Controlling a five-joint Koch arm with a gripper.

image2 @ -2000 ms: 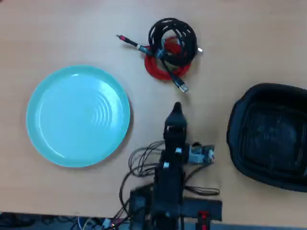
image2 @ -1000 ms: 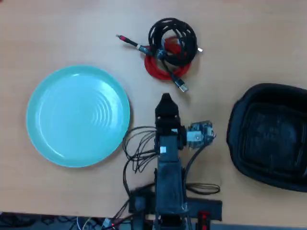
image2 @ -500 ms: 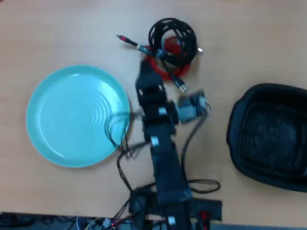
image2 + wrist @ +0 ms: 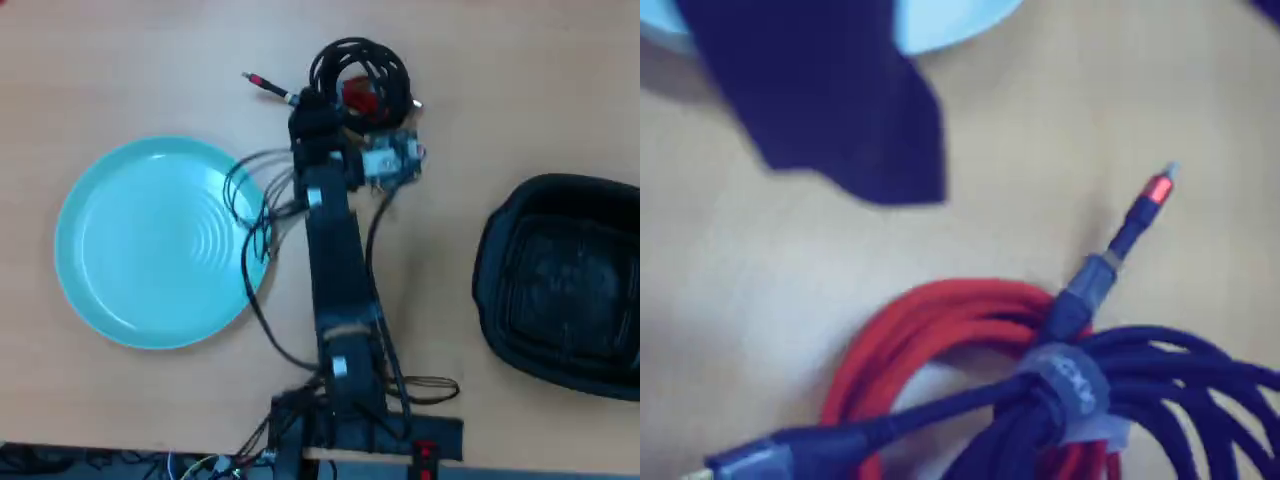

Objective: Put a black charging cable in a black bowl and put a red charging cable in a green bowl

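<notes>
At the far middle of the table, the gripper (image 4: 308,105), its state not discernible, is poised above the black charging cable (image 4: 372,68) stacked on the red charging cable (image 4: 905,335); a separating grasp is needed next.

Arm (image 4: 338,270): one, black, stretched forward from its base at the bottom edge of the overhead view, leaning slightly left. Gripper (image 4: 308,108): at the far end of the reach; one dark blurred jaw shows in the wrist view, opening not readable.

Braided-cloth red charging cable (image 4: 930,320); glossy green bowl (image 4: 110,240); matt wood-look table (image 4: 520,90).
</notes>
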